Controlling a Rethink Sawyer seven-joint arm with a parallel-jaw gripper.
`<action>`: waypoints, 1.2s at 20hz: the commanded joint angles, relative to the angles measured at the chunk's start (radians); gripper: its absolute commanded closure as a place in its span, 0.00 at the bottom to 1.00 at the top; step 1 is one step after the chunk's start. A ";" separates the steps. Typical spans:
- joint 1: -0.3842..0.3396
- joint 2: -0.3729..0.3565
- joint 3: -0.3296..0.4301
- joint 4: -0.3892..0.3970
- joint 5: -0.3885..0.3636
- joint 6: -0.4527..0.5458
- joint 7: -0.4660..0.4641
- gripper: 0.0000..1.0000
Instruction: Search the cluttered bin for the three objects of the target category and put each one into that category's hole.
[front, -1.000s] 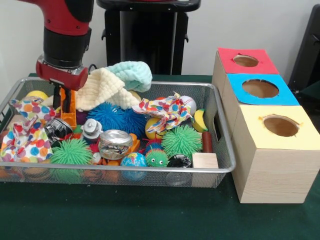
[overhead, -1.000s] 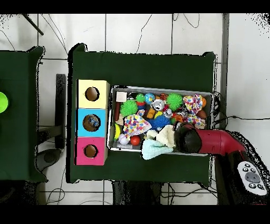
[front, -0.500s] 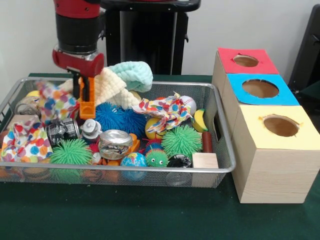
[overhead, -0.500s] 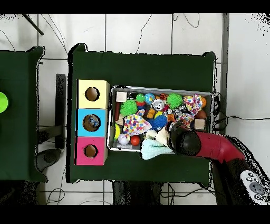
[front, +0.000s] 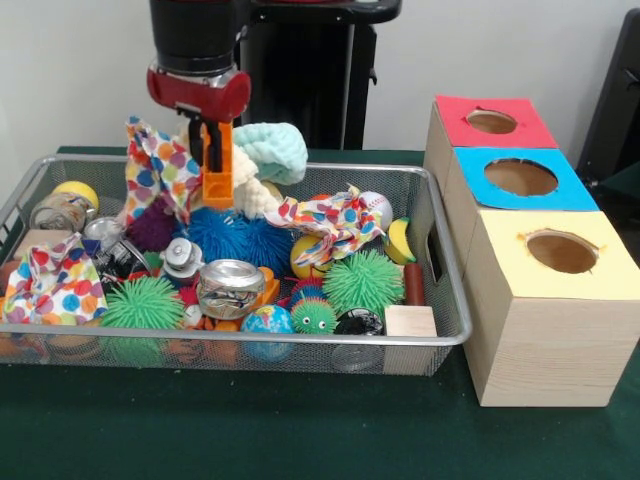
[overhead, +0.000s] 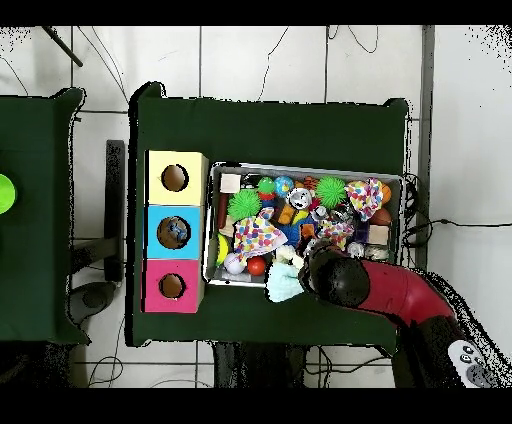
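The wire-mesh bin is full of clutter; it also shows in the overhead view. My gripper, with orange fingers, hangs over the bin's back middle. It is shut on a polka-dot cloth and holds it lifted beside a cream cloth. A crumpled see-through plastic piece lies uncovered at the bin's back left corner. I cannot pick out the other see-through pieces. The blue-topped box's hole is to the right of the bin. In the overhead view, something pale shows inside it.
Red-topped and yellow-topped boxes flank the blue one. The bin holds crushed silver cans, green and blue spiky balls, two more polka-dot cloths, a mint cloth and a wooden block. My arm covers the bin's near-base corner.
My gripper has moved right and up along the back of the bin, dragging the polka-dot cloth with it. This uncovered the see-through piece and a can at the back left.
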 joint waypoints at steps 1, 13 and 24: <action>0.016 -0.048 0.084 0.107 0.073 0.085 0.061 1.00; 0.079 -0.028 0.114 0.238 0.183 -0.070 0.175 1.00; 0.140 -0.038 0.095 0.248 0.233 -0.107 0.162 1.00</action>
